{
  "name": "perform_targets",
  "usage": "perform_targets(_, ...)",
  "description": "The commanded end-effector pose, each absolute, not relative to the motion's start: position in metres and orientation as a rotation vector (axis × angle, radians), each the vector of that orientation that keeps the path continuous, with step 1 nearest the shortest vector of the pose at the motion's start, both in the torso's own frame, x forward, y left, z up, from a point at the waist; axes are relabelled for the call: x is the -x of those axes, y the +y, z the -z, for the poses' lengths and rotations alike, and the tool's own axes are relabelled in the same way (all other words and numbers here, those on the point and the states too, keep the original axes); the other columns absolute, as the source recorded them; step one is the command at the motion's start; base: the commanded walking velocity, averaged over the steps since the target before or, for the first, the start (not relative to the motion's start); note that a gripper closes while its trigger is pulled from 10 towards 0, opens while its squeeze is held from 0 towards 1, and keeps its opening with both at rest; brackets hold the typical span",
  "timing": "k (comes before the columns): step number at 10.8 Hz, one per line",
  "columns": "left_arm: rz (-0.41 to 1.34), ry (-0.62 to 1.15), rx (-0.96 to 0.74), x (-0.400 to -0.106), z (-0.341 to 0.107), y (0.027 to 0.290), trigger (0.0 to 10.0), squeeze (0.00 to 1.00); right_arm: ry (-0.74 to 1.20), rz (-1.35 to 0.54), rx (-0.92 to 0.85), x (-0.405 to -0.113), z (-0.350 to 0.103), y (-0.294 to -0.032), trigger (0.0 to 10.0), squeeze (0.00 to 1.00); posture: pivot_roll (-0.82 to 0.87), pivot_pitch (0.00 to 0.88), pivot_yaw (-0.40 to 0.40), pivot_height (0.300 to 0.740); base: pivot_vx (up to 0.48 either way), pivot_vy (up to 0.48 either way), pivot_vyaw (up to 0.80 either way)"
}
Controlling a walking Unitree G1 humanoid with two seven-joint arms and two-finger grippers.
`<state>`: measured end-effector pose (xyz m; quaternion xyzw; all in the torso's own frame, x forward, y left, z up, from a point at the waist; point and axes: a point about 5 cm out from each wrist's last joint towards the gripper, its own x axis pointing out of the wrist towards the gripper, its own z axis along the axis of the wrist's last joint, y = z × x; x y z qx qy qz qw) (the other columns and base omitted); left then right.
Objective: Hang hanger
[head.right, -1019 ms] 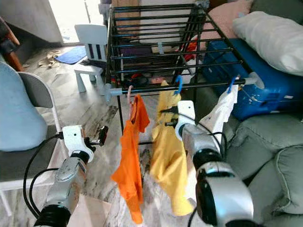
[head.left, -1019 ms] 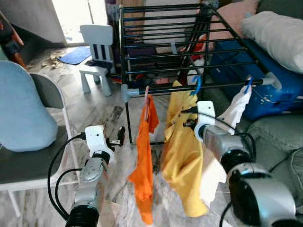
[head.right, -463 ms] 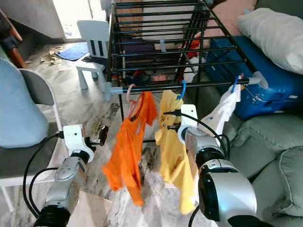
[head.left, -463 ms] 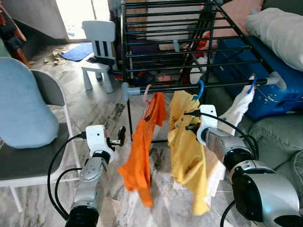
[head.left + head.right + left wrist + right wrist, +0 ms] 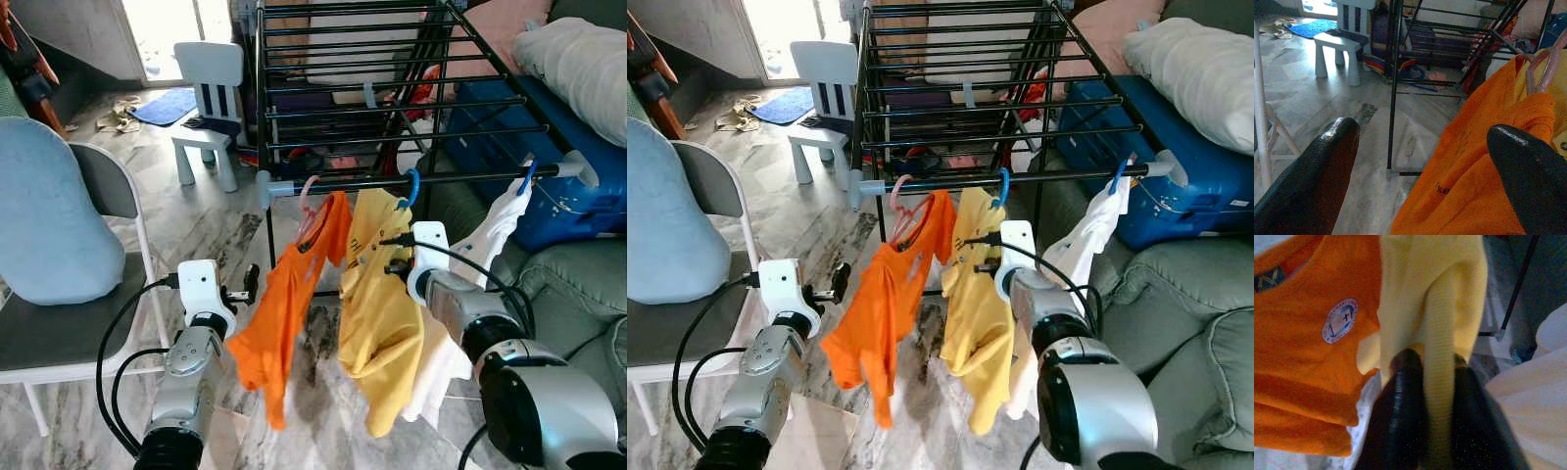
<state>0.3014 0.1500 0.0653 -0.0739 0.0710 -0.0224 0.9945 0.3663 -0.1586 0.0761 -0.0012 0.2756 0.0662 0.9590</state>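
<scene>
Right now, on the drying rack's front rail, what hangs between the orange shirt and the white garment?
The yellow shirt on its blue hanger hangs between the orange shirt and the white garment; the right gripper pinches it. The head views show this.

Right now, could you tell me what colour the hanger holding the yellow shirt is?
Blue hanger; clearest in the left eye view.

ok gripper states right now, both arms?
Left gripper: open, holding nothing.
Right gripper: shut on the yellow shirt.
</scene>
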Motion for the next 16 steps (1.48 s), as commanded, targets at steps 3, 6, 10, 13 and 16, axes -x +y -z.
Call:
perform_targets(3, 0.047, 0.132, 0.155, -0.299, -0.069, 0.152, 10.0, 0.0, 0.504, -0.104, 0.071, -0.368, -0.081, -0.169, 10.0, 1.0, -0.12, 0.048, 0.027, 0.74, 0.0, 0.0, 0.0)
perform_targets(6, -0.011, 0.164, 0.142, -0.297, -0.069, 0.16, 10.0, 0.0, 0.424, -0.119, 0.118, -0.365, -0.082, -0.166, 10.0, 1.0, -0.12, 0.048, 0.026, 0.74, 0.0, 0.0, 0.0)
perform_targets(10, -0.031, 0.152, 0.159, -0.271, -0.076, 0.167, 10.0, 0.0, 0.319, -0.042, 0.164, -0.343, -0.081, -0.173, 10.0, 1.0, -0.12, 0.054, 0.016, 0.74, 0.0, 0.0, 0.0)
perform_targets(13, -0.045, 0.165, 0.156, -0.259, -0.079, 0.167, 10.0, 0.0, 0.276, -0.027, 0.129, -0.317, -0.083, -0.166, 10.0, 1.0, -0.12, 0.058, 0.008, 0.74, 0.0, 0.0, 0.0)
perform_targets(16, -0.04, 0.165, 0.129, -0.255, -0.083, 0.17, 10.0, 0.0, 0.223, 0.04, 0.105, -0.3, -0.095, -0.183, 10.0, 1.0, -0.12, 0.074, 0.007, 0.74, 0.0, 0.0, 0.0)
